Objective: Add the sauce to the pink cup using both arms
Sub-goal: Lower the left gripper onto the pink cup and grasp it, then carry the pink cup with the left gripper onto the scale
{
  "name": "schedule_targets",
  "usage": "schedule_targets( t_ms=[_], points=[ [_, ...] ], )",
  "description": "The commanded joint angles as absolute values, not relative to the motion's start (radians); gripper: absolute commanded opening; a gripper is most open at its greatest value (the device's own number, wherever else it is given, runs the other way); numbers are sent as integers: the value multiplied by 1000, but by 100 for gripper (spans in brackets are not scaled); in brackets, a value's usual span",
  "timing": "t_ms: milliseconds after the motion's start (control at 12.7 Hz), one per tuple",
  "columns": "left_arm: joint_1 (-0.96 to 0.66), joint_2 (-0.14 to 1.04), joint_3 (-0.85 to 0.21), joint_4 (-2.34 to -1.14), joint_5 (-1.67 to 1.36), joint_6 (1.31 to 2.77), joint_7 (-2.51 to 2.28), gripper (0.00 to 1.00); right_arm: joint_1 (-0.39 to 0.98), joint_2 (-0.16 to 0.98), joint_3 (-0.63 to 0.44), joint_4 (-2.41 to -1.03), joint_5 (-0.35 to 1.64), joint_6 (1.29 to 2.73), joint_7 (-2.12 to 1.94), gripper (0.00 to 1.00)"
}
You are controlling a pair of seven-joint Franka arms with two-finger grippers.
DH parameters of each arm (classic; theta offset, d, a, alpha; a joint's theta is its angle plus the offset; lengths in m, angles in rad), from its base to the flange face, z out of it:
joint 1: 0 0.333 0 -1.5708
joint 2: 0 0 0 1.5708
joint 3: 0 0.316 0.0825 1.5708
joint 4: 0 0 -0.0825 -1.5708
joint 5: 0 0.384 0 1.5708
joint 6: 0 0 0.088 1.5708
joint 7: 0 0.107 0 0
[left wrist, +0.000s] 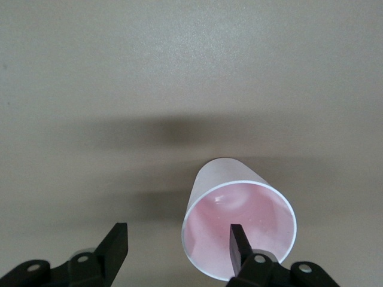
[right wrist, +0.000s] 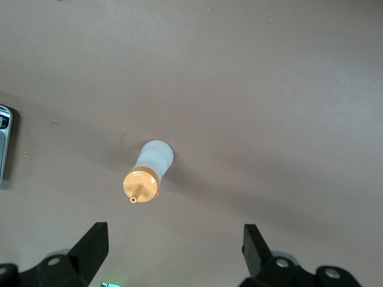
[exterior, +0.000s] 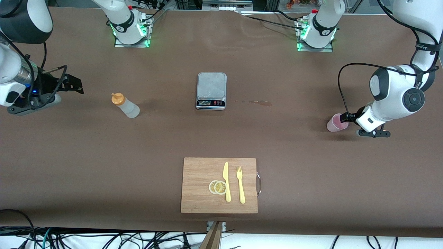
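Left fingers straddle the pink cup's rim; right gripper idle, off the bottle.

Left gripper (left wrist: pixel 178 248): one finger (left wrist: pixel 239 242) inside the pink cup (left wrist: pixel 239 230), the other outside, apart from the wall, not yet clamped. Cup upright, at the left arm's end of the table. Right gripper (right wrist: pixel 173 251) spread wide, empty, waiting; upright sauce bottle (right wrist: pixel 148 172) sits ahead of its fingers, between them and the scale (exterior: pixel 211 90).

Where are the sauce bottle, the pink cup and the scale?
sauce bottle (exterior: pixel 128 108), front view, on its whitish body below the orange cap.
pink cup (exterior: pixel 335 123), front view, on its pink side wall.
scale (exterior: pixel 211 85), front view, on its grey weighing plate.
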State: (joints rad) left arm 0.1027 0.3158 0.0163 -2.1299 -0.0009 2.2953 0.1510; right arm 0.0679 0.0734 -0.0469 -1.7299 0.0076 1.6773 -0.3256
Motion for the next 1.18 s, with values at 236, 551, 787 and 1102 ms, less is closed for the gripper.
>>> schedule_targets(
  t_ms=[236,551,787,1102],
  points=[
    [94,322,25,-2134,-8,2316,172,45,58,52,-38,-1749,6,1664,-324,100],
    [92,331,25,-2134,-8,2342,176,32,58,57,-38,-1749,6,1677,-321,100],
    [92,331,25,-2131,-9,2341,178,0,58,55,-40,-1749,6,1672,-321,100],
    [81,327,21,-2086,-12,2312,172,0,57,57,-43,-1749,6,1674,-321,100]
  ],
)
